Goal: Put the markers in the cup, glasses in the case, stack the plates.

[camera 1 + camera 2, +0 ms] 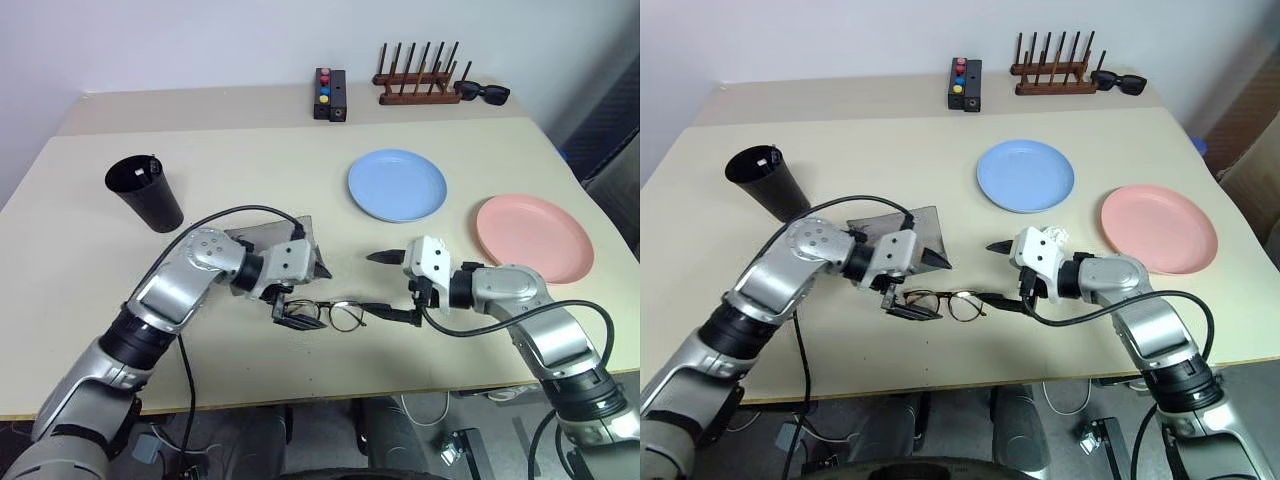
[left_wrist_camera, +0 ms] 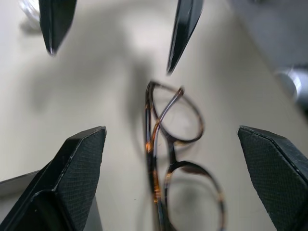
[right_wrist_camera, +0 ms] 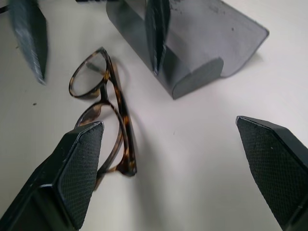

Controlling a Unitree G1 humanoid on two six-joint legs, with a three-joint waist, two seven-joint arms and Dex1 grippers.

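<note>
**Glasses on the table between two open grippers**

Glasses point(image 1: 335, 314) lie folded on the beige table point(image 1: 80, 230), near its front edge, between the two grippers. In the wrist views their thin frame looks mottled brown with clear roundish lenses. The left gripper point(image 1: 296, 290) hangs over their left end with its black fingers spread wide, holding nothing. The right gripper point(image 1: 392, 286) faces it from the other side, jaws equally wide and empty, its lower finger close to the right end of the frame; whether it touches I cannot tell.

Just behind the glasses, partly hidden by the left wrist, lies the grey case point(image 1: 925, 232), open, with nothing visible inside it.

The black cup point(image 1: 146, 192) stands well to the left; something slim pokes up at its rim, too small to name.

The light blue plate point(image 1: 397, 185) and the salmon pink plate point(image 1: 534, 237) lie side by side on the right, apart, both bare.

At the back sit a wooden rack point(image 1: 418, 82), black sunglasses point(image 1: 484, 93) and a black box with coloured buttons point(image 1: 329, 94). No writing is legible on anything.
</note>
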